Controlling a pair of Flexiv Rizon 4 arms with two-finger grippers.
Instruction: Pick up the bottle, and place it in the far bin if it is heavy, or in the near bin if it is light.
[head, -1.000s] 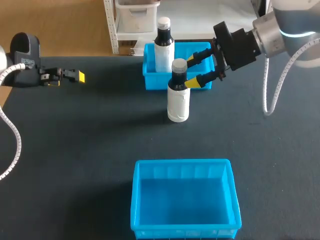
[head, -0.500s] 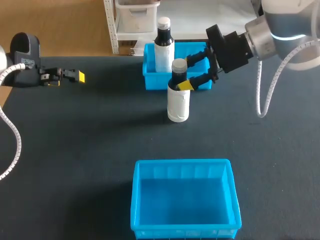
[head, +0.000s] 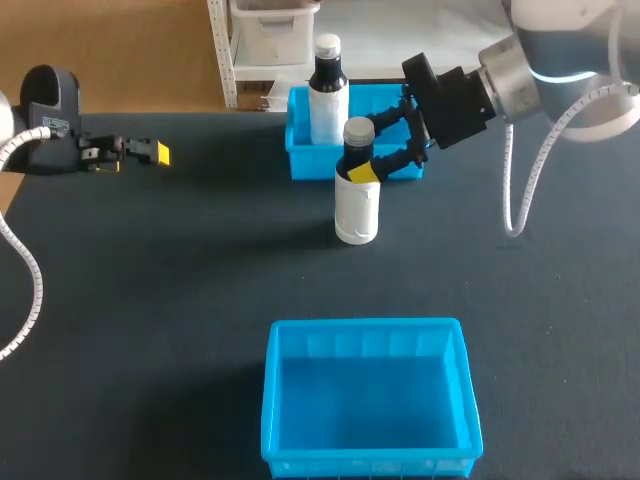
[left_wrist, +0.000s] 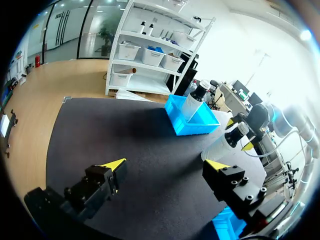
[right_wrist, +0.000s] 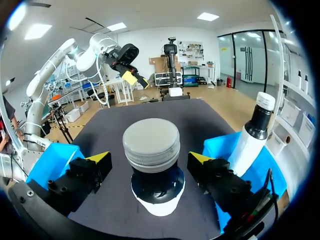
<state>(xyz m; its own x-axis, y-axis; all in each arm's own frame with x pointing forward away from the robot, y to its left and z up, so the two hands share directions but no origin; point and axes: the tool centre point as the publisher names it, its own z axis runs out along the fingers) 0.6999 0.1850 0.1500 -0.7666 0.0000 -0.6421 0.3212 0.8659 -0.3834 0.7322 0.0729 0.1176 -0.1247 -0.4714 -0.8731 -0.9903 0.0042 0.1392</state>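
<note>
two yellow-tipped fingers of the right tool (right_wrist: 150, 160) stand wide on either side of the bottle (head: 356, 205) at its dark neck, a gap at each; it stands upright on the worktop (head: 200, 280) just before the far bin (head: 300, 160), the wide-open left tool (left_wrist: 165, 165) well apart
</note>
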